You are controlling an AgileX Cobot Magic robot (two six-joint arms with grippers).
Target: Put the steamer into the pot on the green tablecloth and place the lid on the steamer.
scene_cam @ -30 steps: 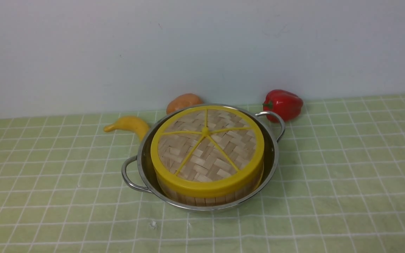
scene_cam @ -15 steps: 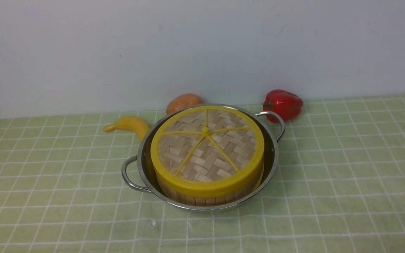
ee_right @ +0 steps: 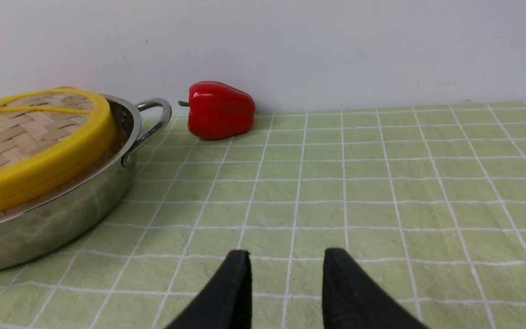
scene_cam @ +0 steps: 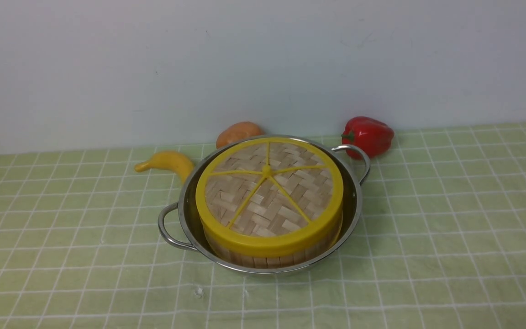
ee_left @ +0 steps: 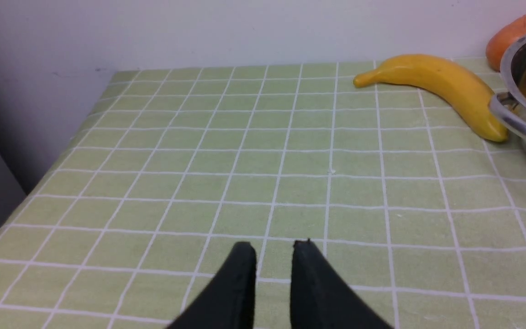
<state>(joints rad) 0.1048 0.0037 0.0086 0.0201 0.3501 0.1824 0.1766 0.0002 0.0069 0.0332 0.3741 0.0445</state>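
Surface: green tablecloth (scene_cam: 450, 219), pale, white grid, against plain white wall (scene_cam: 263, 64).

Left tool (ee_left: 274, 246): black tips slightly apart, holding nothing, over bare cloth. Right tool (ee_right: 286, 256): tips apart, wider, empty.

Pot (scene_cam: 352, 201): shiny steel, loop handles, mid-cloth. Steamer (scene_cam: 267, 260): slatted bamboo, seated inside. Lid (scene_cam: 267, 192): woven, yellow-rimmed, spoked, atop steamer.

Behind pot: banana (scene_cam: 167, 162), orange item (scene_cam: 238, 132), glossy red pepper (scene_cam: 368, 135).
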